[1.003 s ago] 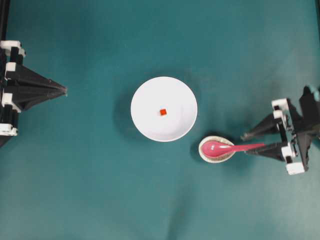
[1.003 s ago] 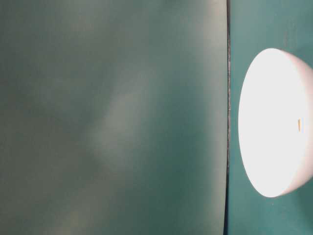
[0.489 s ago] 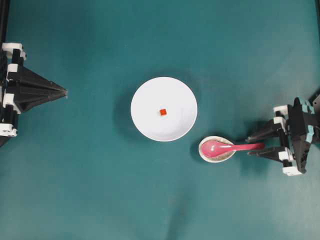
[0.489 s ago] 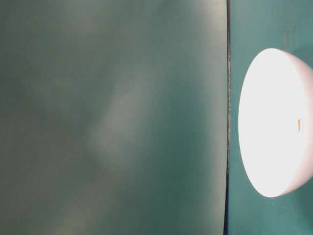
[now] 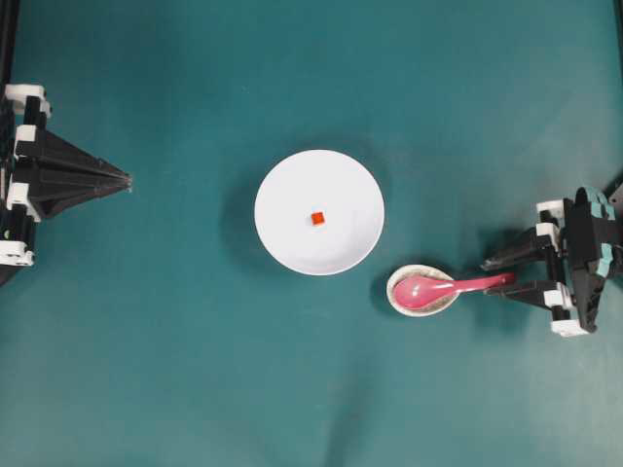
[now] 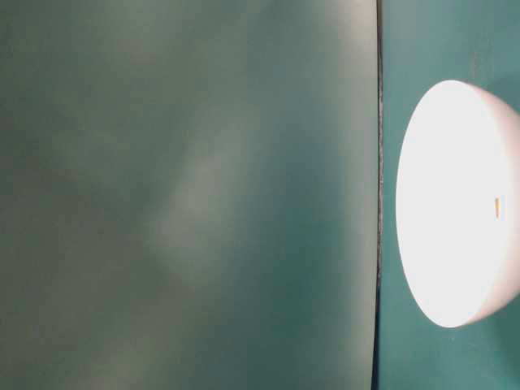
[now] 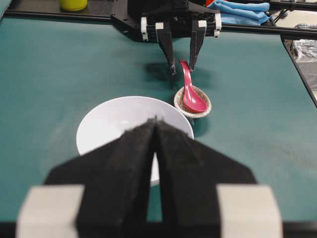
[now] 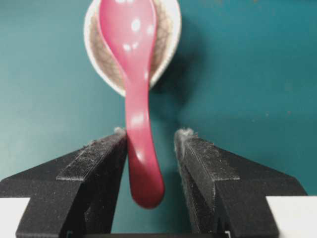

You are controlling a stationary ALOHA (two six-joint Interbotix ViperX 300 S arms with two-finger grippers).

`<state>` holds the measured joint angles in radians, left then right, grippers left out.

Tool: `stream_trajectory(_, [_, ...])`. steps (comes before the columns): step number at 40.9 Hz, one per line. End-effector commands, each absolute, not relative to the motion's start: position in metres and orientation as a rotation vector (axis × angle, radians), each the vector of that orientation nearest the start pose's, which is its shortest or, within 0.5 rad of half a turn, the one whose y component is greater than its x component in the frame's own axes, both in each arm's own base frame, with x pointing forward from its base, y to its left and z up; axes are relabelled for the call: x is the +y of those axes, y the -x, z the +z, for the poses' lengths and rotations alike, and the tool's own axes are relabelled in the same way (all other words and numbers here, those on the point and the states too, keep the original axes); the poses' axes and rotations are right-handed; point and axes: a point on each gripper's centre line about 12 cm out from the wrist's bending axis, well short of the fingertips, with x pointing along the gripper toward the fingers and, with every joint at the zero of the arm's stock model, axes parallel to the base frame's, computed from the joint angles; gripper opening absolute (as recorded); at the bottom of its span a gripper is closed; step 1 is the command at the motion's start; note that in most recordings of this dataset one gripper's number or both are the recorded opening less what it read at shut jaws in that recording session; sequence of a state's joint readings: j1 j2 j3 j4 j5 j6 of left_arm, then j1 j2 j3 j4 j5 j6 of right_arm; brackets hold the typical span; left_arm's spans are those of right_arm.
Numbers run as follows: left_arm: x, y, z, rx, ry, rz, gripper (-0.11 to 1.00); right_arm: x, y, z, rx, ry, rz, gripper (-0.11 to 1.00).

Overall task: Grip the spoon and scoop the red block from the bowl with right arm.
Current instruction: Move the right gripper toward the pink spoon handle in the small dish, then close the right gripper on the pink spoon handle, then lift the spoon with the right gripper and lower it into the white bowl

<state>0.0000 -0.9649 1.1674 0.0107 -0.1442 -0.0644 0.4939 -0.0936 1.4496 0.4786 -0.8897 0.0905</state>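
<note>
The pink spoon lies with its scoop in a small speckled dish, and its handle points right. My right gripper is open and low, with one finger on each side of the handle's end. In the right wrist view the handle rests against the left finger. A gap separates it from the right finger. The red block sits in the middle of the white bowl. My left gripper is shut and empty at the far left. Its tips point at the bowl.
The speckled dish stands just right of the bowl, on the near side. A yellow object and blue cloth lie beyond the black rail behind the right arm. The table-level view shows only the overexposed bowl.
The right gripper has sunk lower, and its fingers have closed in a little around the handle's end. The spoon has barely shifted, and the left arm has not moved.
</note>
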Motion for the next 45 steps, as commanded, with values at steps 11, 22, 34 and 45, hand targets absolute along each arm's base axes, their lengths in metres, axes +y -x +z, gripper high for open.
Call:
stream_trajectory(11, [-0.001, -0.202, 0.290, 0.038, 0.049, -0.003, 0.00, 0.050, -0.187, 0.090, 0.372, -0.151, 0.032, 0.47])
stream_trajectory(22, [0.000, -0.202, 0.289, 0.041, 0.052, 0.002, 0.00, 0.054, -0.191, 0.080, 0.380, -0.136, 0.030, 0.44])
stream_trajectory(34, [0.001, -0.202, 0.288, 0.057, 0.052, 0.005, 0.00, 0.058, -0.190, 0.077, 0.377, -0.141, 0.044, 0.43])
stream_trajectory(45, [0.001, -0.201, 0.287, 0.063, 0.052, 0.006, 0.00, 0.059, -0.192, 0.078, 0.371, -0.144, 0.044, 0.27])
